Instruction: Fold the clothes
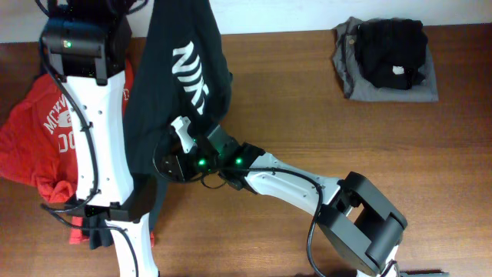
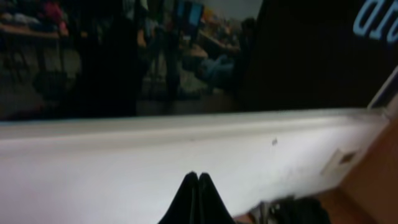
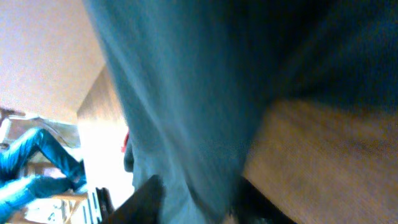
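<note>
Writing first. White NAV lettering (image 1: 192,73) runs slantwise down the dark blackish-green T-shirt (image 1: 165,100) and reads clearly from overhead. The shirt is not flat. It stands up off the table (image 1: 307,108) as a long draped column, its top going out of the overhead view at the far edge and its lower part narrowing toward my right claw (image 1: 184,140).

Right claw: in the wrist view the shirt cloth fills about half the picture. My two dark fingers (image 3: 146,194) sit low in the view, drawn in on a fold of cloth that runs between them. Brown tabletop shows to one side.

Left claw (image 2: 198,198): fingertips pressed together, no gap, and nothing seen between them. Dark cloth hangs at the upper right of that view with bits of pale letters, too cropped to read.

Red T-shirt (image 1: 34,131): crumpled at the left side of the table with white print. I make out "MC" and "DO", and my left arm covers the rest.

Far right corner: a grey garment (image 1: 350,77) lies flat with a black garment (image 1: 392,42) folded on top of it. A small white label (image 1: 399,70) sits on the black one, and its text is too small to read. This stack lies well apart from the T-shirt.
</note>
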Controlling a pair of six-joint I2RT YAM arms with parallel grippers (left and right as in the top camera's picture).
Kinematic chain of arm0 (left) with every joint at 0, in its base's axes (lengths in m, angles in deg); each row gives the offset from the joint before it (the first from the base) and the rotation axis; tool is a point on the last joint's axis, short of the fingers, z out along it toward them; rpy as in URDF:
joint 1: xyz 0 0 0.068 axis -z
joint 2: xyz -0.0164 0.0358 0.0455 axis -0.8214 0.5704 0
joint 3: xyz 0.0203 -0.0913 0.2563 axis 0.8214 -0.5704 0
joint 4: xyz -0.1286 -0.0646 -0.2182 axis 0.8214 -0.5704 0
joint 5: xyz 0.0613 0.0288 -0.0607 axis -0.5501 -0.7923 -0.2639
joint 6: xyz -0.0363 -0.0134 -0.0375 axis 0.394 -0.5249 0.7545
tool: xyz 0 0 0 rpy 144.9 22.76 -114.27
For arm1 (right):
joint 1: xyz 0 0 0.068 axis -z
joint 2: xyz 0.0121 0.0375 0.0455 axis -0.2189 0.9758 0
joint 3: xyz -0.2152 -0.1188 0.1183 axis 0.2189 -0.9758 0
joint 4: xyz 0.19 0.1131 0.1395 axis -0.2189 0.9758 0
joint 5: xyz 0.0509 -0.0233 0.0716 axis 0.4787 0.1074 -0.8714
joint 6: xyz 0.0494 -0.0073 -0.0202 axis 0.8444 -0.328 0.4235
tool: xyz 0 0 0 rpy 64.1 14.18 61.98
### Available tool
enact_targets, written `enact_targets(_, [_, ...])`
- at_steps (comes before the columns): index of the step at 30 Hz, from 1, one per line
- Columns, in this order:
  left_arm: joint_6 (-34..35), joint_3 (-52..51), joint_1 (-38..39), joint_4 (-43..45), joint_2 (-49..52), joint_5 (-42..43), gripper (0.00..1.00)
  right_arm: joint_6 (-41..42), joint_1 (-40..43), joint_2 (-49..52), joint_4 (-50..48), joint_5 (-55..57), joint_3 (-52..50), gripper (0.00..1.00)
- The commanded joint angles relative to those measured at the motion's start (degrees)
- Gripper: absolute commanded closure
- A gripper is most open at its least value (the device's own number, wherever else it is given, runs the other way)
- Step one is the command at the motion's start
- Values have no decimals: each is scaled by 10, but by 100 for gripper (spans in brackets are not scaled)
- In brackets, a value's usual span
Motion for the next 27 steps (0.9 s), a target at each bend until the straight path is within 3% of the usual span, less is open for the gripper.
enact_targets(1, [17,11,-24,16,-14,-9,99,24,-2,9,17,5,0,93])
enact_targets(11, [55,11,-98,10,-32,-10,99,-3,93,-59,102,-34,0,96])
enact_targets(19, [53,11,-113,-23,-51,-10,99,-148,268,-291,404,14,0,96])
enact_targets(27, [53,11,-113,-56,-56,-9,99,-198,438,-455,517,17,1,96])
